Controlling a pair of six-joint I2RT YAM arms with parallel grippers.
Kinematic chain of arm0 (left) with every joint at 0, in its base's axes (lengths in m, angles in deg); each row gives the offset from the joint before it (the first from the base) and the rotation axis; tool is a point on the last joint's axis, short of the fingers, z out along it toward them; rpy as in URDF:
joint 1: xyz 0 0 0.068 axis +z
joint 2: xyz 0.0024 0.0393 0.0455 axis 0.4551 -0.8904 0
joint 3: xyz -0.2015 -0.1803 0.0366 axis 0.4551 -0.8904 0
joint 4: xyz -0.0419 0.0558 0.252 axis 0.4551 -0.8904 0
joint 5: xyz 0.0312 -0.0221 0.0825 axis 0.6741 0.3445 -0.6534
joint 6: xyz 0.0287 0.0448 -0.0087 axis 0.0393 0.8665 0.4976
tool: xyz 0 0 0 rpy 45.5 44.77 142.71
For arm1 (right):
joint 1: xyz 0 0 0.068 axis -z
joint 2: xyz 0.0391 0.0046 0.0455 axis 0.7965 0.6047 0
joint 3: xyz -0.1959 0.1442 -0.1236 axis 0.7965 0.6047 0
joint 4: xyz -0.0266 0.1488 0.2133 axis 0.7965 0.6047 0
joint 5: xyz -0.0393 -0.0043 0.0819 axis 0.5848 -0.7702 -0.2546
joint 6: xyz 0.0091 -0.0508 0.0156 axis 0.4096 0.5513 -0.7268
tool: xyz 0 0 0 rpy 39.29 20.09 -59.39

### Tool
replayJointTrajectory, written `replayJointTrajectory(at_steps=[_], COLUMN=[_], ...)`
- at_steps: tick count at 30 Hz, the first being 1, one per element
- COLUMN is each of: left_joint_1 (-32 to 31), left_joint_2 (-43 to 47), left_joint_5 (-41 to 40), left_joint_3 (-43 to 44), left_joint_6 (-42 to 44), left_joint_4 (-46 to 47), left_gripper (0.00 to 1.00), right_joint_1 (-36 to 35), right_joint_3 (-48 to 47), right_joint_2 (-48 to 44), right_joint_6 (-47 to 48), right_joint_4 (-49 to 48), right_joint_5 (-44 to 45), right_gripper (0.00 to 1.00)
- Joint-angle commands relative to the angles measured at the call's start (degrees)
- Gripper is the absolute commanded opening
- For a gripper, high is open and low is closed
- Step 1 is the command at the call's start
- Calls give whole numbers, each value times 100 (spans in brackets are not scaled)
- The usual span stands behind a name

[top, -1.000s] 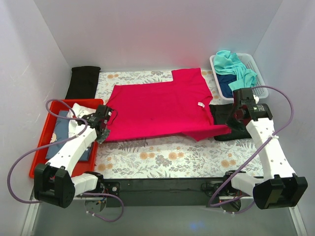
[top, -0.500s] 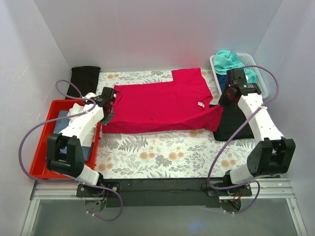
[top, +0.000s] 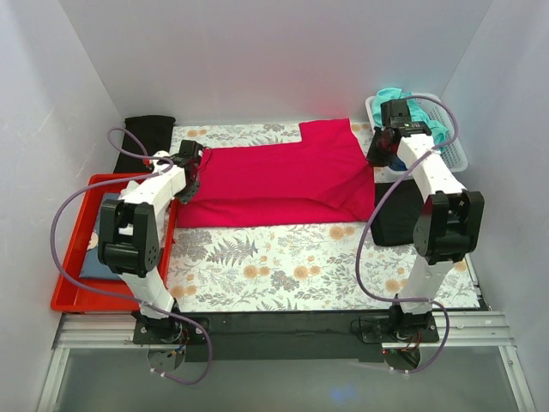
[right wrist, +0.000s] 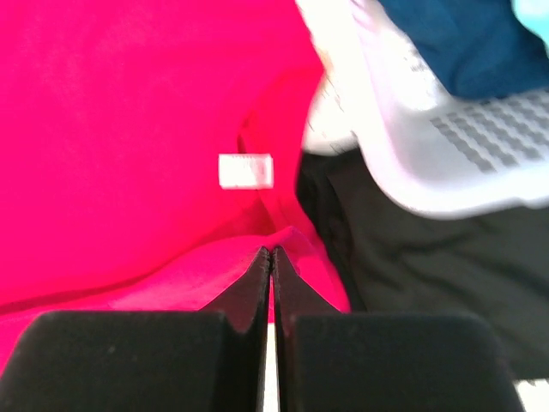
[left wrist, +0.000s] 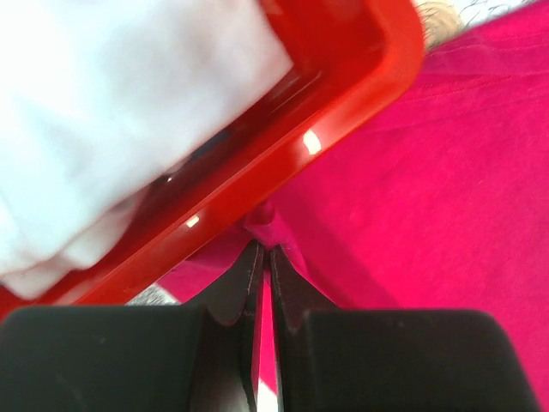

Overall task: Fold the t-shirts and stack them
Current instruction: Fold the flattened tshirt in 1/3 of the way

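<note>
Crimson t-shirt (top: 274, 176) lies doubled over, long axis running left-to-right across the desk (top: 283, 266).
Your left pincer (left wrist: 262, 249) and right pincer (right wrist: 267, 253), both clamped tight, each pinch its cloth.

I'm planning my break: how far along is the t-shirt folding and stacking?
Done: white cloth and blue cloth already lie in the red tray. In hand: left gripper and right gripper are both shut on the crimson shirt, doubled over. Still to do: finishing that fold, then the black shirt beside it and the teal shirt and navy shirt in the white basket.
</note>
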Motion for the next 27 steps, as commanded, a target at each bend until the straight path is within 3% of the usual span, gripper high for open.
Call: replayJointTrajectory(at_steps=[1, 5, 7, 12, 13, 16, 17, 20, 21, 27], left_joint_1=[60, 86, 95, 148, 148, 148, 148, 122, 104, -247], left_joint_2=[-241, -533, -620, -937, -972, -947, -903, -727, -674, -138], left_joint_5=[-215, -189, -241, -408, -434, -365, -295, 92, 441, 962], left_joint_3=[353, 494, 503, 914, 1029, 1303, 1329, 1259, 1198, 100], left_joint_6=[124, 142, 151, 335, 370, 563, 634, 862, 1011, 1179], left_joint_4=[202, 272, 351, 720, 790, 1158, 1255, 1449, 1485, 1643], left_gripper=[0, 0, 11, 32, 40, 48, 52, 54, 54, 53], right_joint_1=[50, 68, 85, 173, 182, 182, 191, 130, 112, -213], right_joint_3=[-570, -896, -1150, -2424, -2618, -3120, -3086, -2262, -1615, 138], right_joint_2=[347, 761, 1032, 1877, 2095, 2221, 2160, 1616, 1458, 209], right_joint_6=[134, 151, 212, 336, 336, 380, 415, 494, 503, 590], right_joint_4=[-242, -260, -295, -295, -278, -269, -269, -304, -313, -532], right_joint_5=[-201, -394, -447, -745, -746, -746, -946, -992, -1053, -1107], right_gripper=[1, 1, 14, 29, 39, 40, 40, 38, 37, 34])
